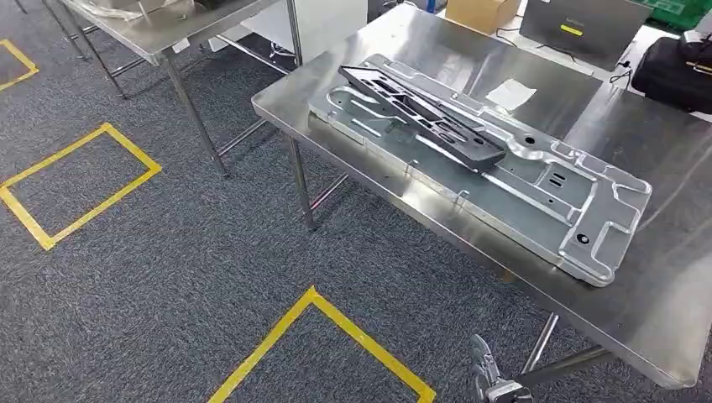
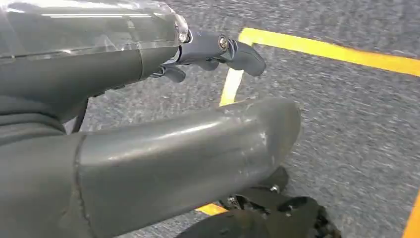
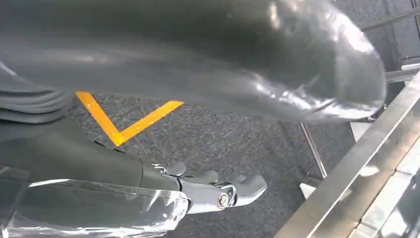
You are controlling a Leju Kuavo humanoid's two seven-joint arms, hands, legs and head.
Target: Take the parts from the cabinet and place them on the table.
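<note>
A steel bench (image 1: 537,92) fills the head view from about twelve round to four o'clock, its near corner pointing toward nine. On it lies a long silver plate part (image 1: 504,180) with cut-outs and raised edges, running from roughly eleven down to four o'clock. A black frame part (image 1: 420,113) lies on top of the plate's upper half, angled along the same line, its lower end resting about midway down the plate. Just beyond the plate, toward one o'clock, a scrap of white paper (image 1: 512,94) sits on the bench top.

Farther back, at one to two o'clock, stand a cardboard box (image 1: 480,13), a grey laptop (image 1: 583,25) and a black bag (image 1: 676,71). A second steel bench (image 1: 159,29) stands at eleven o'clock.

The floor is grey carpet (image 1: 168,269) marked with yellow tape (image 1: 80,180) in squared outlines at nine and six o'clock.

The right hand (image 1: 487,378) shows at five o'clock in the head view, hanging low beside the bench leg. In its wrist view its fingers (image 3: 237,186) are stretched apart and hold nothing, above the carpet and near the bench edge. The left hand (image 2: 213,52) hangs over the carpet and a yellow line; its fingers (image 2: 247,57) curl a little but are spread and hold nothing.
</note>
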